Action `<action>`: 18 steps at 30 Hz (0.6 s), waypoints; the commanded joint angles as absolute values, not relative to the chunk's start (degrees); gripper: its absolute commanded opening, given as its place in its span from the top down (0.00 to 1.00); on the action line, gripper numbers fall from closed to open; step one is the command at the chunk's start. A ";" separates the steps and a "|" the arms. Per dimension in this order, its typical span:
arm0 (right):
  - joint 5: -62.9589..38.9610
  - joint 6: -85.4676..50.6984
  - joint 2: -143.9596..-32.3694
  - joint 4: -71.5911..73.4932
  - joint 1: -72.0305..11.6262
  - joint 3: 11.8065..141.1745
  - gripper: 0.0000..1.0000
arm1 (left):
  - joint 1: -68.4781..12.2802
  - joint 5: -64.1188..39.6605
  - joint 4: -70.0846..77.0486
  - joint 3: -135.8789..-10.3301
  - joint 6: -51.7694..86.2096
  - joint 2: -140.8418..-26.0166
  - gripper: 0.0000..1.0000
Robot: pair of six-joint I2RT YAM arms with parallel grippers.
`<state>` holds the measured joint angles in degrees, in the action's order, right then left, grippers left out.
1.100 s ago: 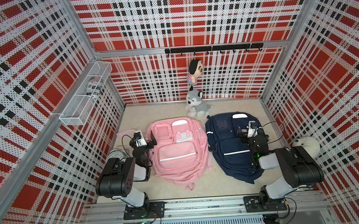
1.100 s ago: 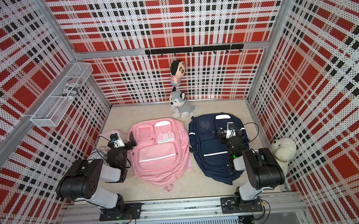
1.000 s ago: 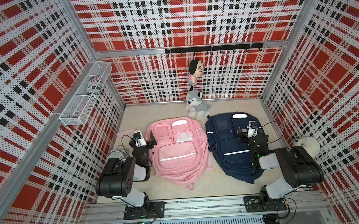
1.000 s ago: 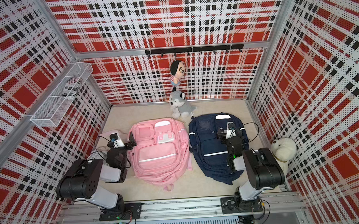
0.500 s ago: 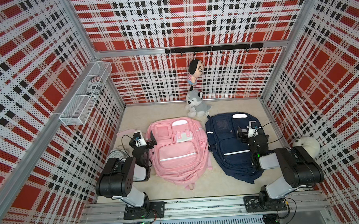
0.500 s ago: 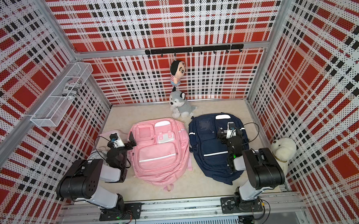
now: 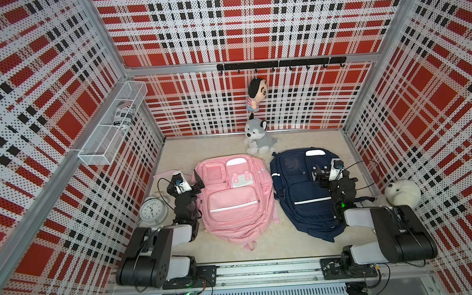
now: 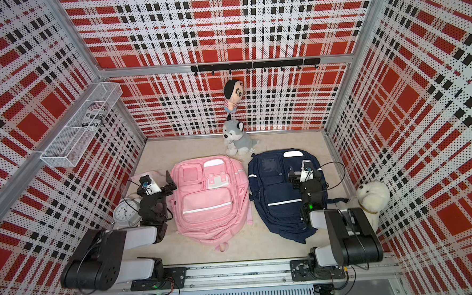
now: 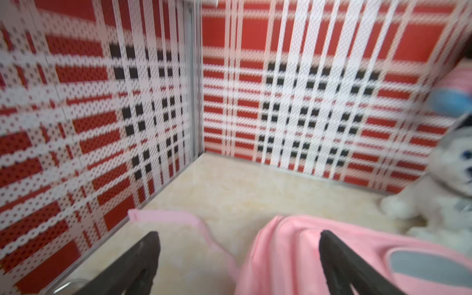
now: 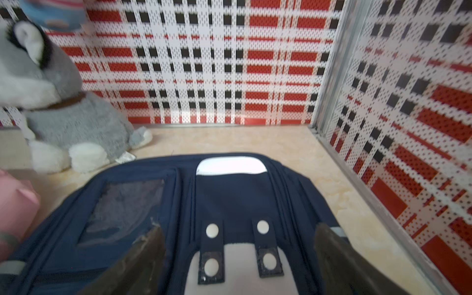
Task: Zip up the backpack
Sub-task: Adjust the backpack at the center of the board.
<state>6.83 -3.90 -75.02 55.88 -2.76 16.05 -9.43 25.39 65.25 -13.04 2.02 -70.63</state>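
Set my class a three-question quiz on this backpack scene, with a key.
1. True or false: the right gripper is open over the navy backpack.
2. Fill in: the clock stands beside the ____ arm.
3. Which toy hangs from the hook rail?
Key: 1 true; 2 left; 3 the doll.

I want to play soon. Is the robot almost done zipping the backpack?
Not yet. Done: nothing that shows. In hand: left end effector open at the edge of the pink backpack, right end effector open over the navy backpack, both holding nothing. Left: all the zipping.
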 commanded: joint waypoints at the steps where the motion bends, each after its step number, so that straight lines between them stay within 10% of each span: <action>1: 2.10 -7.62 -65.93 42.98 -2.36 18.97 0.06 | -15.23 32.60 52.73 -17.00 1.99 -61.40 0.02; 18: -5.76 -19.27 -73.23 12.14 -14.94 36.68 0.16 | -43.24 22.71 38.41 -35.36 6.57 -71.45 0.02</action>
